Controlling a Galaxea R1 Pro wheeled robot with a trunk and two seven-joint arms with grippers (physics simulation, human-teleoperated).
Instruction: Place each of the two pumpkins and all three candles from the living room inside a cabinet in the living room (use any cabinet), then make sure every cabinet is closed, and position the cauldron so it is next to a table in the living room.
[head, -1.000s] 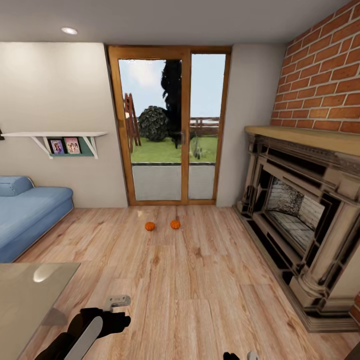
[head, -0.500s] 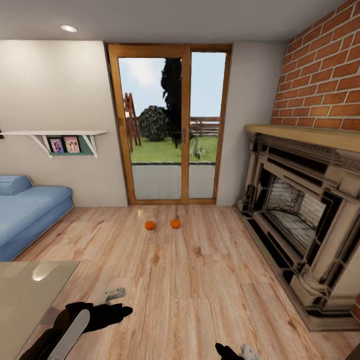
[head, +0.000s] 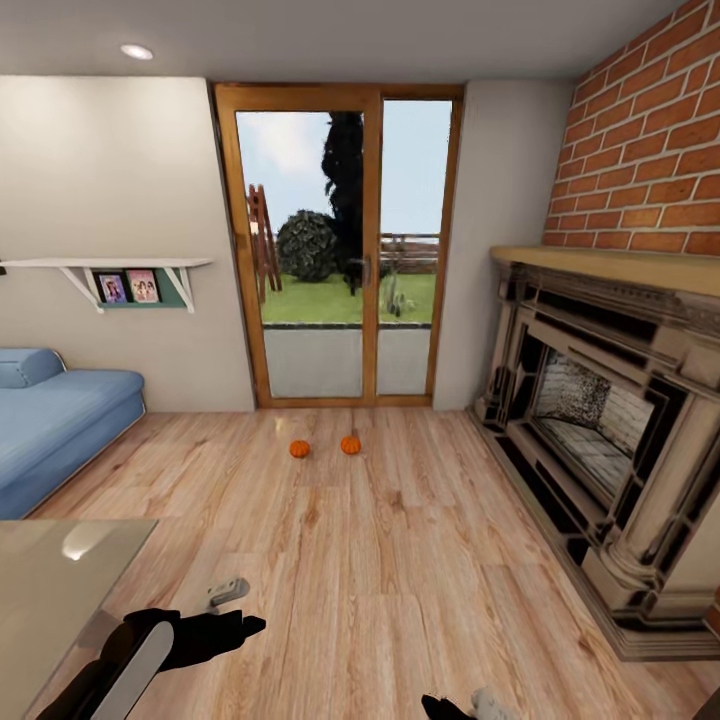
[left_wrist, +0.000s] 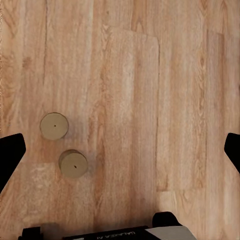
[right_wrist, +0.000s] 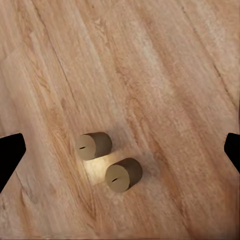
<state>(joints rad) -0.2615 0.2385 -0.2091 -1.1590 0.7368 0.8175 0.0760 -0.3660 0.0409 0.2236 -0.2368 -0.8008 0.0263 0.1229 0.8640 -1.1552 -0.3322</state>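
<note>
Two pumpkins on the floor before the glass door; two candles on the floor under the claws.

In the head view the left pumpkin and the right pumpkin sit near each other but apart on the wood floor, just before the glass door. The fireplace stands at the right and a blue sofa at the left. A corner of the glossy grey surface shows low at the left, with the left arm beside it. In the left wrist view two candles stand upright on the floor, close together, and the left claw has its fingers wide apart around nothing. In the right wrist view the same kind of pair shows, and the right claw is also spread wide, holding nothing.
</note>
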